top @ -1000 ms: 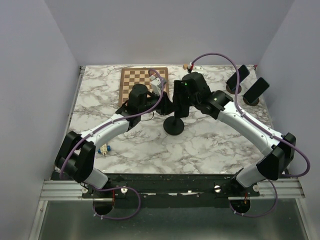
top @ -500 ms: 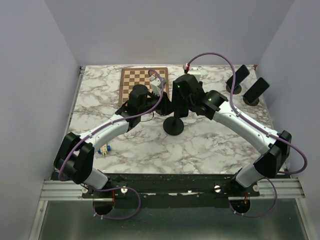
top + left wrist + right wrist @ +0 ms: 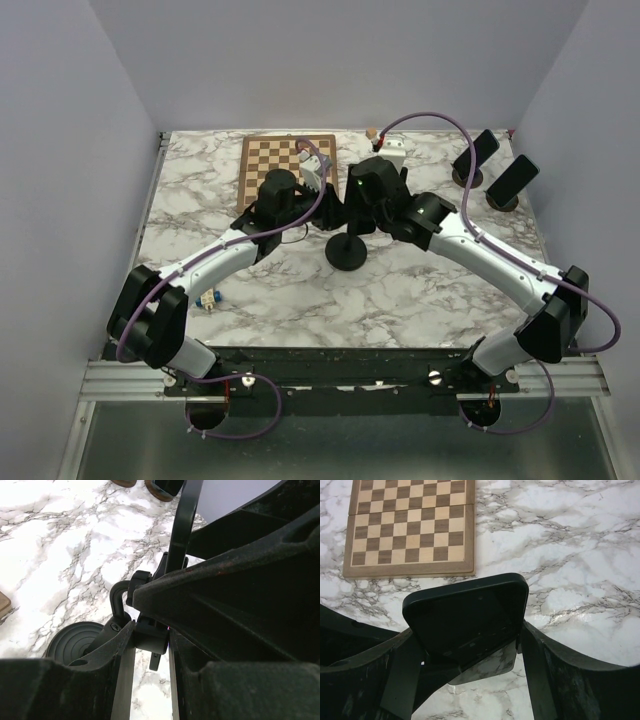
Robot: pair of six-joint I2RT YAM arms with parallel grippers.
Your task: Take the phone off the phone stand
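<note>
The black, round-cornered slab phone (image 3: 470, 612) stands upright over the middle of the table (image 3: 420, 290). My right hand (image 3: 361, 204) is clamped on its two side edges. Its lower end sits at the cradle of the black round-based phone stand (image 3: 347, 255); I cannot tell whether it is free of the cradle. My left hand (image 3: 149, 647) is closed on the stand's neck joint, above the base. A brown-and-cream wooden chessboard (image 3: 285, 168) lies just behind, and two more black phones on stands (image 3: 495, 170) sit at the far right.

White links (image 3: 215, 255), black joints (image 3: 277, 190), purple cables (image 3: 430, 113), seemingly green light (image 3: 360, 183)
</note>
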